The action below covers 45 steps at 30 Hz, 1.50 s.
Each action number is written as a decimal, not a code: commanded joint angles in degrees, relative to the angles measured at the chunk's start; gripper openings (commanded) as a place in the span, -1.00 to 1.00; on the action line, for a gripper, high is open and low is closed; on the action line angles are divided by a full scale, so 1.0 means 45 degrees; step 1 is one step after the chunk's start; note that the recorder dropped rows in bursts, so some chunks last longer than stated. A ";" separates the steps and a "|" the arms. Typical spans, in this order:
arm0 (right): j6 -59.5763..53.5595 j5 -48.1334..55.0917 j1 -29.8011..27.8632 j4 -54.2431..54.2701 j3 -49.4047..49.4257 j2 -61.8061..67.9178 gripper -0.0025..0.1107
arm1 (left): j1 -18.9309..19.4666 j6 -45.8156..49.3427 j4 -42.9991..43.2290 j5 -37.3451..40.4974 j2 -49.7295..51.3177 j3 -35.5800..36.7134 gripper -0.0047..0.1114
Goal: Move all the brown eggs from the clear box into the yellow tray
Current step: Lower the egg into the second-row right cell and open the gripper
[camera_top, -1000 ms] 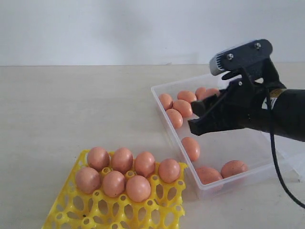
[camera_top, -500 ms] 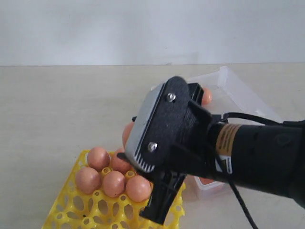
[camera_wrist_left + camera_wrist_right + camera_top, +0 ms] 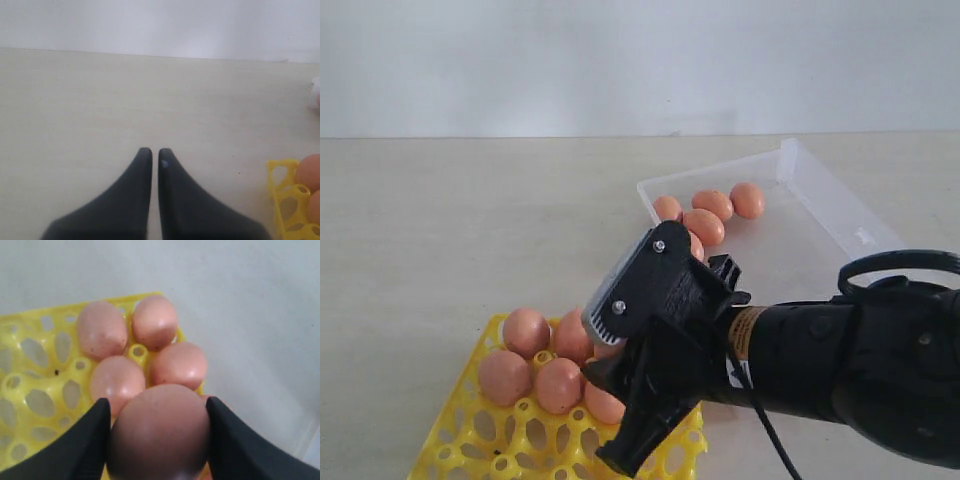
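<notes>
Right wrist view: a brown egg sits in my right pincer, closed on it, above the yellow tray. Let go too high and it could hit the tray's eggs and crack; others wait in the clear box

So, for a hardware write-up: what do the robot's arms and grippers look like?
The left gripper and right gripper are matte black, tapering to points. The right arm is a thick black cylinder with a gold label band, a looping black cable and a grey two-screw plate.
</notes>
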 commanded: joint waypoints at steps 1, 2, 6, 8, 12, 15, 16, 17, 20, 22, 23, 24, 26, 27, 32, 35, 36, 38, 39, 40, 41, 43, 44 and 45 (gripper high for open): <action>0.2617 -0.2493 -0.0309 -0.0153 0.0053 0.0000 -0.96 | -0.0008 0.0054 0.0000 -0.0079 -0.0039 0.0051 -0.85; 0.3541 -0.3406 -0.0537 -0.0172 0.0053 0.0002 -0.96 | -0.0008 0.0054 0.0000 -0.0079 -0.0039 0.0051 -0.85; 0.7685 -0.7028 -0.2078 -0.0203 0.0053 0.0176 -0.96 | -0.0008 0.0054 0.0000 -0.0079 -0.0039 0.0051 -0.85; 0.9615 -0.9001 -0.3127 -0.0239 0.0053 0.0492 -0.96 | -0.0008 0.0054 0.0000 -0.0079 -0.0039 0.0051 -0.85; 1.2284 -1.2034 -0.5118 -0.1776 0.0053 0.1206 -0.96 | -0.0008 0.0054 0.0000 -0.0079 -0.0039 0.0051 -0.85; 1.3507 -1.2034 -0.6089 -0.5847 -0.0094 0.1070 -0.96 | -0.0008 0.0054 0.0000 -0.0079 -0.0039 0.0051 -0.85; 1.3507 -1.2034 -0.6284 -0.7724 -0.0122 0.1041 -0.96 | -0.0008 0.0054 0.0000 -0.0079 -0.0039 0.0051 -0.85; 1.3507 -1.2034 -0.6335 -0.9688 -0.0122 0.1019 -0.96 | -0.0008 0.0054 0.0000 -0.0079 -0.0039 0.0051 -0.85; 1.4056 -1.2034 -0.6085 -1.4994 -0.0122 0.1019 -0.96 | -0.0008 0.0054 0.0000 -0.0079 -0.0039 0.0051 -0.85; 1.4177 -1.1278 -0.5604 -1.6644 -0.0070 0.1019 -0.96 | -0.0008 0.0054 0.0000 -0.0079 -0.0039 0.0051 -0.85; 1.4231 -1.0277 -0.5261 -1.6903 -0.0066 0.1019 -0.96 | -0.0008 0.0054 0.0000 -0.0079 -0.0039 0.0051 -0.85; 1.4231 -0.9408 -0.4911 -1.6968 -0.0066 0.1019 -0.96 | -0.0008 0.0054 0.0000 -0.0079 -0.0039 0.0051 -0.85; 1.3758 -0.7663 -0.4366 -1.6777 -0.0066 0.1019 -0.96 | -0.0008 0.0054 0.0000 -0.0079 -0.0039 0.0051 -0.85; 1.3511 -0.7162 -0.4220 -1.6748 -0.0066 0.1019 -0.96 | -0.0008 0.0054 0.0000 -0.0079 -0.0039 0.0051 -0.85; 1.2861 -0.6102 -0.4033 -1.6238 -0.0066 0.1019 -0.96 | -0.0008 0.0054 0.0000 -0.0079 -0.0039 0.0051 -0.85; 1.2277 -0.5550 -0.4033 -1.5672 -0.0066 0.1019 -0.96 | -0.0008 0.0054 0.0000 -0.0079 -0.0039 0.0051 -0.85; 1.1870 -0.5383 -0.4033 -1.5440 -0.0066 0.1019 -0.96 | -0.0008 0.0054 0.0000 -0.0079 -0.0039 0.0051 -0.85; 1.1088 -0.5086 -0.4033 -1.4741 -0.0066 0.1019 -0.96 | -0.0008 0.0054 0.0000 -0.0079 -0.0039 0.0051 -0.85; 1.0627 -0.4960 -0.4033 -1.4338 -0.0066 0.1019 -0.96 | -0.0008 0.0054 0.0000 -0.0079 -0.0039 0.0051 -0.85; 1.0281 -0.4866 -0.4033 -1.4041 -0.0066 0.1019 -0.96 | -0.0008 0.0054 0.0000 -0.0079 -0.0039 0.0051 -0.85; 0.9902 -0.4748 -0.4033 -1.3800 -0.0090 0.1019 -0.96 | -0.0008 0.0054 0.0000 -0.0079 -0.0039 0.0051 -0.85; 0.9383 -0.4554 -0.4033 -1.3676 -0.0090 0.1019 -0.96 | -0.0008 0.0054 0.0000 -0.0079 -0.0039 0.0051 -0.85; 0.9334 -0.4367 -0.4033 -1.3728 -0.0090 0.1019 -0.96 | -0.0008 0.0054 0.0000 -0.0079 -0.0039 0.0051 -0.85; 0.9334 -0.4194 -0.4033 -1.3728 -0.0090 0.1019 -0.96 | -0.0008 0.0054 0.0000 -0.0079 -0.0039 0.0051 -0.85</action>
